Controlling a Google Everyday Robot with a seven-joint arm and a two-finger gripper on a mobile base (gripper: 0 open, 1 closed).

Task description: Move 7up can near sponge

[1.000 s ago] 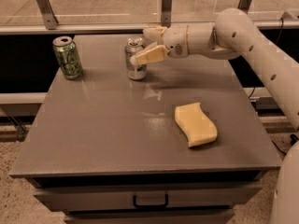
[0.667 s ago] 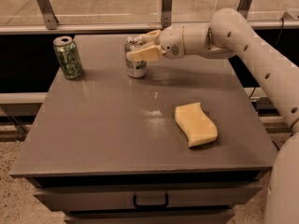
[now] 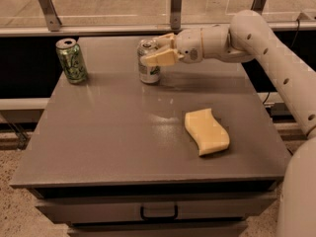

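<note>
The 7up can (image 3: 148,73), silver-white with green marks, stands upright at the back middle of the grey table (image 3: 108,132). My gripper (image 3: 151,50) reaches in from the right at the height of the can's top. It is closing, with one pale finger in front of the can and the other behind it. The can still rests on the table. The pale-yellow sponge (image 3: 207,131) with wavy sides lies flat at the front right, well apart from the can.
An all-green patterned can (image 3: 72,60) stands at the back left of the table. My arm (image 3: 256,38) spans the back right edge. A rail with glass runs behind the table. A drawer handle (image 3: 158,213) shows below the front edge.
My gripper has gone from wide open to nearly closed around the 7up can's top. The can has shifted slightly to the right; the sponge and the green can have not moved.
</note>
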